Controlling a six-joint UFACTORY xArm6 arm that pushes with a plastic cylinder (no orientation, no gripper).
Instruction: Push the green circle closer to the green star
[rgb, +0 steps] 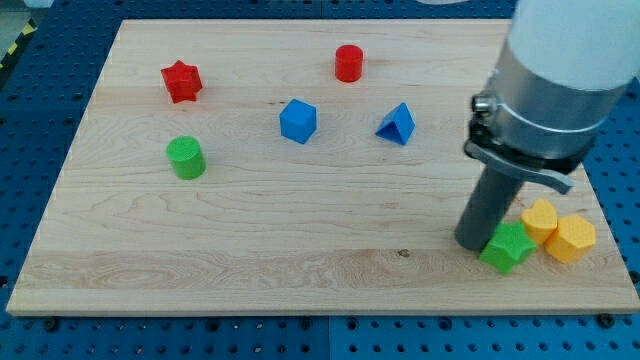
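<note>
Although the rod's lower end, my tip, is planted at the view's lower right, just beside and to the left of the green star, the green circle that is to be moved lies well apart from it, far toward the view's left and somewhat higher on the table. The coming move is judged to turn on exactly this: the circle must be driven toward the view's right and slightly downward, so the tip would first have to be carried across to the circle's far left side, since from its present spot it sits on the wrong side for any such push. No long axis is offered by the circle, a short upright cylinder, so the direction of contact alone matters. Only one arm is present, and its end effector is a plain rod with nothing that opens or closes; nothing is held by it, and whether it actually touches the star cannot be told. The direct line between circle and star appears to be free of other blocks. Counted, eight blocks are seen: one green circle, one green star, one red star at the upper left, one red circle near the top centre, one blue cube-like block, one blue triangle, and two yellow blocks, one just beside the green star's upper right and the other touching it farther right.
</note>
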